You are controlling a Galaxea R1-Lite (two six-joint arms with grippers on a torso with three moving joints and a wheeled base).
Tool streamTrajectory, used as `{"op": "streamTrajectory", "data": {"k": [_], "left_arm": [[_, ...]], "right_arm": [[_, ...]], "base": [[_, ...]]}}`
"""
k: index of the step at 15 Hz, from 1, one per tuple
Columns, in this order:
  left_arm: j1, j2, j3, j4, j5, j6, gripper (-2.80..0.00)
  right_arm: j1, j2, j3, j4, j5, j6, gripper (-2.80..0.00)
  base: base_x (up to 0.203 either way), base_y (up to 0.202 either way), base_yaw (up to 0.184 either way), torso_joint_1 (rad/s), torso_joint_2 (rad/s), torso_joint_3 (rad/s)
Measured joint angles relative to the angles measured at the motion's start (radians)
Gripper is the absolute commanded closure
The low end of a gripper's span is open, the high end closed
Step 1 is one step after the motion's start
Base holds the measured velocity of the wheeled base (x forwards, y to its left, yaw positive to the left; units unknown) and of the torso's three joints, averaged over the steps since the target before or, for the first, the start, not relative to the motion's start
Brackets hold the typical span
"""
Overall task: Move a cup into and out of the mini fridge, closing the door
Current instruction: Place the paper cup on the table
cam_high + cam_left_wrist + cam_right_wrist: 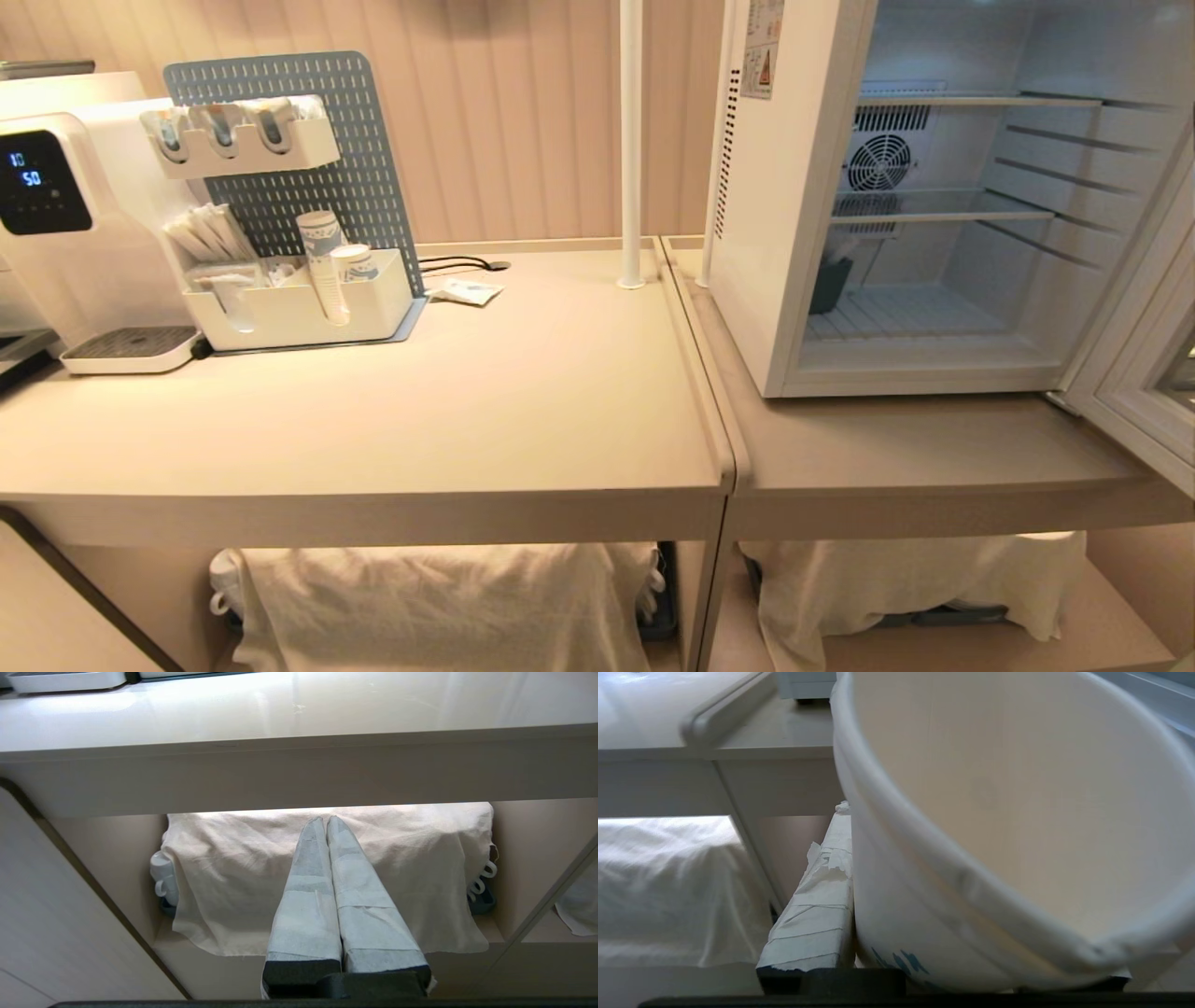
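Beige counter (420,411) holds a drink dispenser and an organizer beside one mini fridge (794,233), door (1144,373) swung wide; right gripper (971,933) pinches one cup (1017,812); left gripper (326,823) pressed together.

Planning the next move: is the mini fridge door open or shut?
Open. The door is swung out to the right, leaving the mini fridge interior, with its wire shelves and rear fan, fully exposed.

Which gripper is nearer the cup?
Right. The right gripper holds the cup between its fingers; the left gripper is shut and empty, facing the cloth under the counter.
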Motion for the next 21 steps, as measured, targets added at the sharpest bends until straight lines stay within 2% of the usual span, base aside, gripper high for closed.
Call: {"op": "streamTrajectory", "data": {"k": [21], "left_arm": [[-0.002, 0.000, 0.000, -0.001, -0.001, -0.003, 0.00]], "right_arm": [[-0.002, 0.000, -0.001, 0.000, 0.000, 0.000, 0.00]], "base": [[0.000, 0.189, -0.001, 0.001, 0.00, 0.004]]}}
